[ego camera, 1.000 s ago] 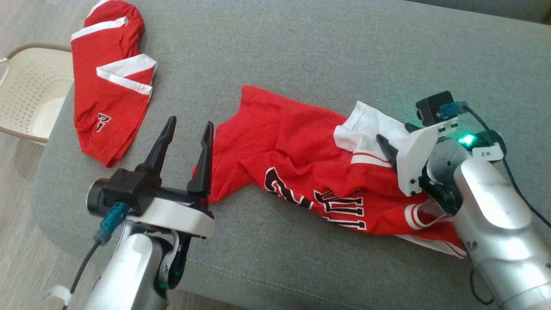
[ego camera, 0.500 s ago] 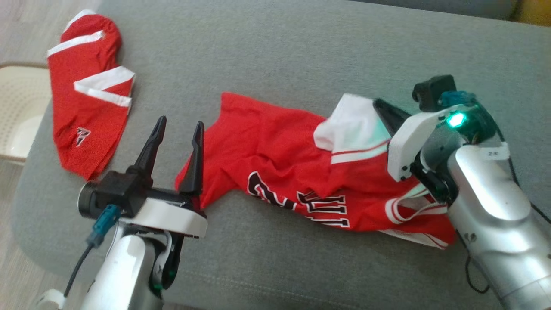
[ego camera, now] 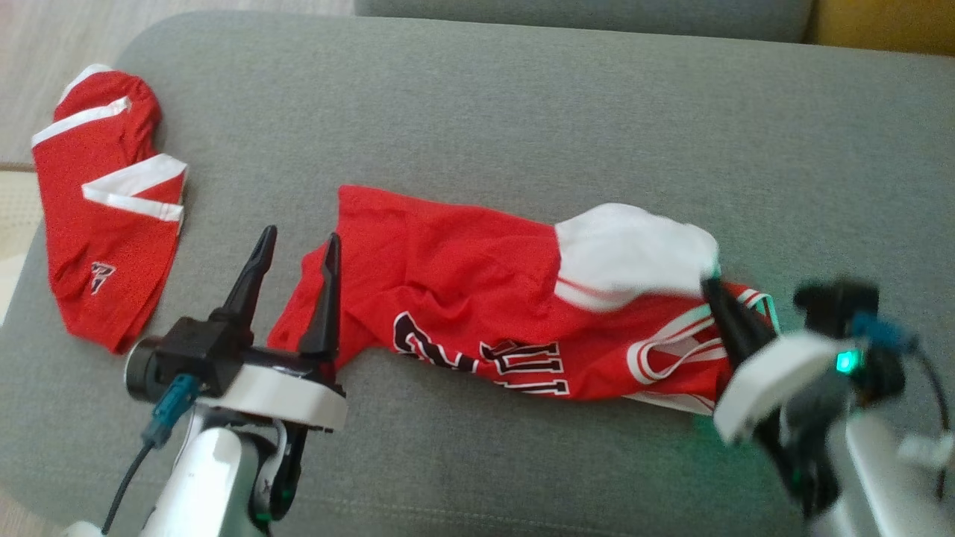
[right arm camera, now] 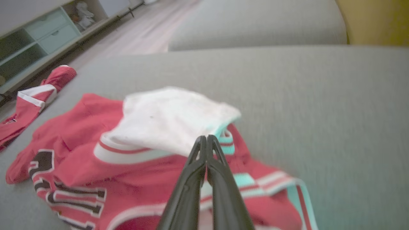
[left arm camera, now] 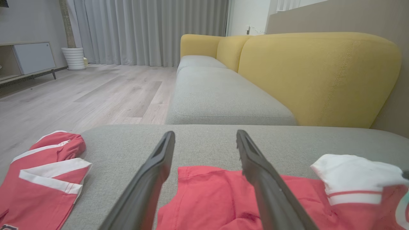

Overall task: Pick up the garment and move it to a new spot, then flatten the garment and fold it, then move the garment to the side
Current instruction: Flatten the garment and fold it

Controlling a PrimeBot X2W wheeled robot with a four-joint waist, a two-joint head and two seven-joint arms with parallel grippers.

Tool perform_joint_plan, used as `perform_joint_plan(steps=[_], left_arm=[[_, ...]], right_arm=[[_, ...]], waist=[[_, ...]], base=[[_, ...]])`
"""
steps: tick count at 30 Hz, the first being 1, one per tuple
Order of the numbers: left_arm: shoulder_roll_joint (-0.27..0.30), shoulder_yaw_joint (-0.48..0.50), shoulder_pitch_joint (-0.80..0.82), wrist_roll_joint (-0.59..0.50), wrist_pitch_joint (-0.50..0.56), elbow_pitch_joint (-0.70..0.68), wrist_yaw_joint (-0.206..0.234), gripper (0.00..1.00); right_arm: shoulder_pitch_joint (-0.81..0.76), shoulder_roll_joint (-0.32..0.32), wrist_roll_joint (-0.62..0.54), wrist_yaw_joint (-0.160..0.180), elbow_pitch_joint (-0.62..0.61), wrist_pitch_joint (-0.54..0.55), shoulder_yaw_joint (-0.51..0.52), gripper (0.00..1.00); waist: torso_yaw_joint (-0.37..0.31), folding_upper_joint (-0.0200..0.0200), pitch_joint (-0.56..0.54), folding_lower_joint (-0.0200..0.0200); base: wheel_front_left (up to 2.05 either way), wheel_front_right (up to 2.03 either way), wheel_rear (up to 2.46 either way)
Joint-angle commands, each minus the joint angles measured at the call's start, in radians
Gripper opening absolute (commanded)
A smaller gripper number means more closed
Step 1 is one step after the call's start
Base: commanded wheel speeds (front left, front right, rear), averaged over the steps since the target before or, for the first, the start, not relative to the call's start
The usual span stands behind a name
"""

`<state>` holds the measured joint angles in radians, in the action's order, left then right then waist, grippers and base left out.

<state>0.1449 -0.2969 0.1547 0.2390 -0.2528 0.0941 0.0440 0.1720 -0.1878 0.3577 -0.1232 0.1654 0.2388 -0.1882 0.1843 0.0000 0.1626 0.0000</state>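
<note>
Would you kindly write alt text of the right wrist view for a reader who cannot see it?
The shut right end effector pinches the white sleeve of a crumpled red mesh jersey with black lettering on a grey fabric sofa cushion. A second red-and-white garment lies at far left.

Sheathed in silver at the forearms, bracketed in white, tipped with long black fingers, seemingly green-lit at the right wrist.

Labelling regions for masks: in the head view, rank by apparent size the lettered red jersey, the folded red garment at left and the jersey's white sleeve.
Largest: lettered red jersey.
Next: folded red garment.
Smallest: white sleeve; its edges are blurred, but it is plainly smaller than the other two.
</note>
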Motion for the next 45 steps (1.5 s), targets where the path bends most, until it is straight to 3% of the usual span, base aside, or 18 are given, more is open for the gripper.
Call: perform_joint_plan(steps=[1,6,7,8,17,23,31,45], left_arm=[[0.012,0.049,0.018,-0.008,-0.009,-0.034,0.0,1.0],[0.014,0.053,0.01,-0.008,-0.009,-0.03,-0.002,1.0],[0.014,0.053,0.01,-0.009,-0.009,-0.03,-0.002,1.0],[0.014,0.053,0.009,-0.009,-0.009,-0.029,-0.003,1.0],[0.033,0.06,-0.009,-0.012,-0.009,-0.028,0.004,1.0],[0.051,0.07,-0.05,-0.01,0.001,-0.035,0.021,1.0],[0.073,0.061,-0.094,-0.003,0.038,-0.043,0.019,1.0],[0.086,0.059,-0.114,0.012,0.058,-0.059,0.031,1.0]], right_arm=[[-0.042,0.03,-0.019,-0.008,-0.061,0.014,0.007,0.0],[-0.152,0.086,-0.041,-0.008,-0.076,0.019,0.037,0.0],[-0.16,0.094,-0.045,-0.008,-0.074,0.012,0.043,0.24],[-0.166,0.101,-0.045,-0.008,-0.074,0.002,0.047,1.0],[-0.165,0.13,-0.035,-0.008,-0.16,-0.128,0.073,1.0],[-0.163,0.133,-0.128,-0.008,-0.253,-0.209,0.116,1.0],[-0.222,0.136,-0.185,-0.008,-0.308,-0.198,0.129,1.0],[-0.253,0.137,-0.187,-0.008,-0.336,-0.188,0.146,1.0]], waist=[[-0.012,0.0,0.0,0.0],[-0.027,0.0,-0.003,0.0],[-0.028,0.0,-0.003,0.0],[-0.03,0.0,-0.004,0.0],[-0.052,0.0,-0.029,0.0],[-0.075,0.0,-0.064,0.0],[-0.082,0.0,-0.102,0.0],[-0.086,0.0,-0.107,0.0]], base=[[0.0,0.0,0.0],[0.0,0.0,0.0],[0.0,0.0,0.0],[0.0,0.0,0.0],[0.0,0.0,0.0],[0.0,0.0,0.0],[0.0,0.0,0.0],[0.0,0.0,0.0]])
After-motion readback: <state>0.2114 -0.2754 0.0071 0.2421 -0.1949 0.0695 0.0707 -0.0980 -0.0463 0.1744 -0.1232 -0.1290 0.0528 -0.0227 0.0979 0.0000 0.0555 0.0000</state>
